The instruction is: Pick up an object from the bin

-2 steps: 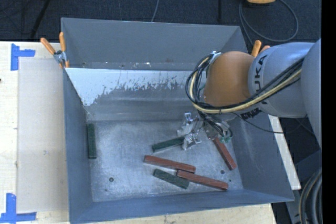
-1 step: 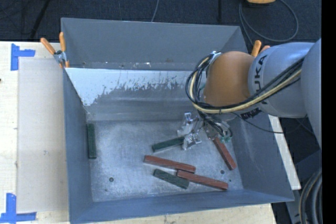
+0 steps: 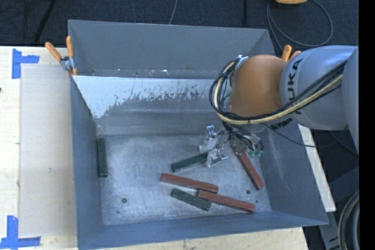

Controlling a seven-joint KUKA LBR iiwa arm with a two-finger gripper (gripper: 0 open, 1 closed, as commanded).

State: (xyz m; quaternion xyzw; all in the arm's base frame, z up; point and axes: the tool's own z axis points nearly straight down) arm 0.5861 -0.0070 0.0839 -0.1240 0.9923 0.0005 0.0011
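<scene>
My gripper hangs low over the right middle of the bin floor, under the orange wrist cover. Its tip is at the right end of a dark green bar that lies slanted on the floor; whether it touches the bar I cannot tell. Just to the right of the gripper a red-brown bar lies angled toward the right wall. In front of it a second red-brown bar lies nearly flat across the floor.
Further forward lie a third red-brown bar and a short dark green bar. Another dark green bar lies along the left wall. The arm reaches in over the right rim.
</scene>
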